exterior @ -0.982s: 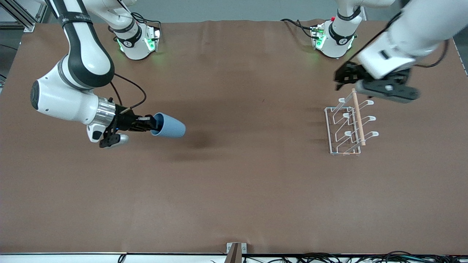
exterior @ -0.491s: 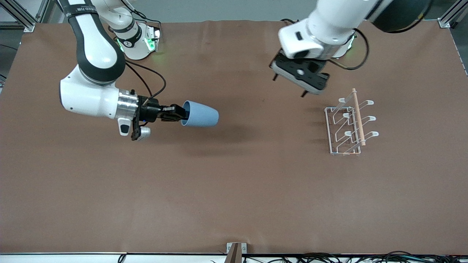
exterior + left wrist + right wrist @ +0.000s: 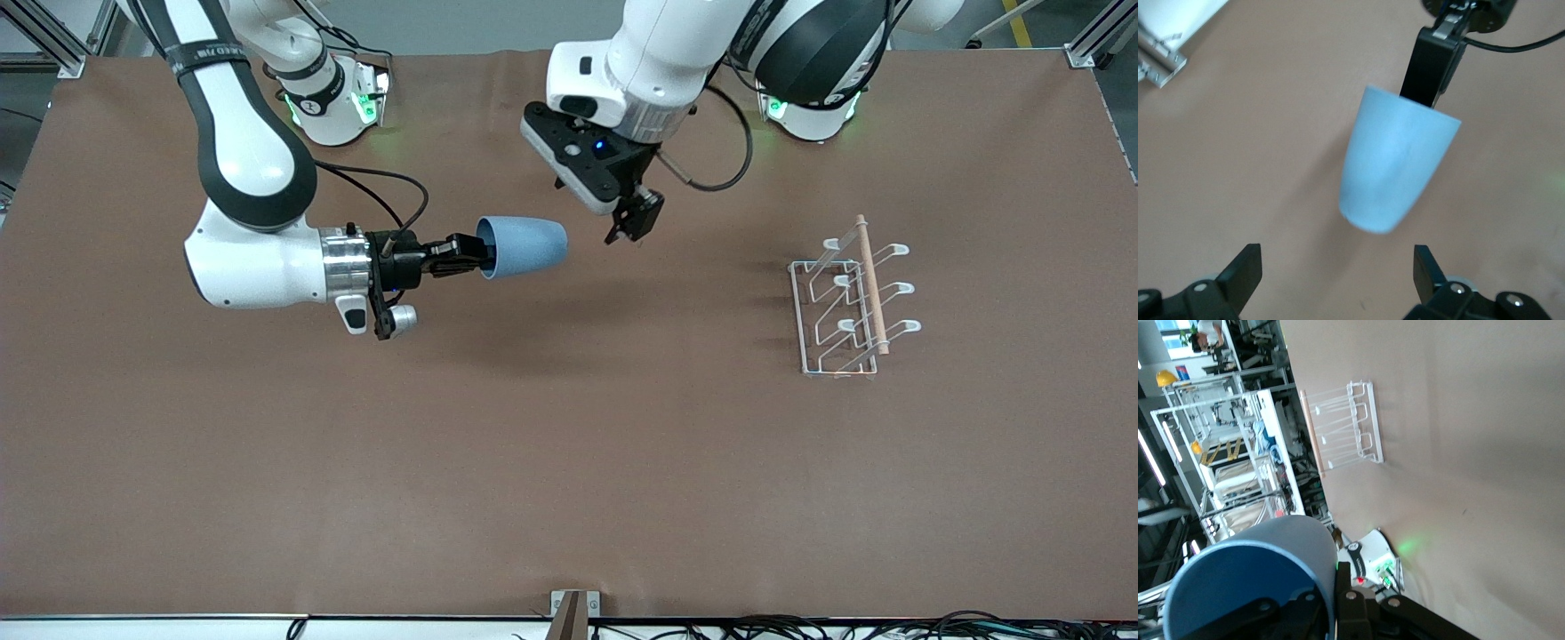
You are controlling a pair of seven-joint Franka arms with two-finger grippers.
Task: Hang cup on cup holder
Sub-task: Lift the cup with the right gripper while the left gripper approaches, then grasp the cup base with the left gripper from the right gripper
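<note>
Front view: right fingers (image 3: pixel 468 253) pinch the matte light-blue cup's (image 3: pixel 524 246) rim; left fingers (image 3: pixel 633 224) spread wide beside it.

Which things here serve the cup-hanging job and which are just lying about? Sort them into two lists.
Belongs to the job:
- light-blue cup, held on its side in the air by the right gripper, which grips its rim
- white wire cup holder, toward the left arm's end of the table, no cup on its prongs
- left gripper, open, by the cup's base

Just lying about:
- nothing else on the brown table
</note>
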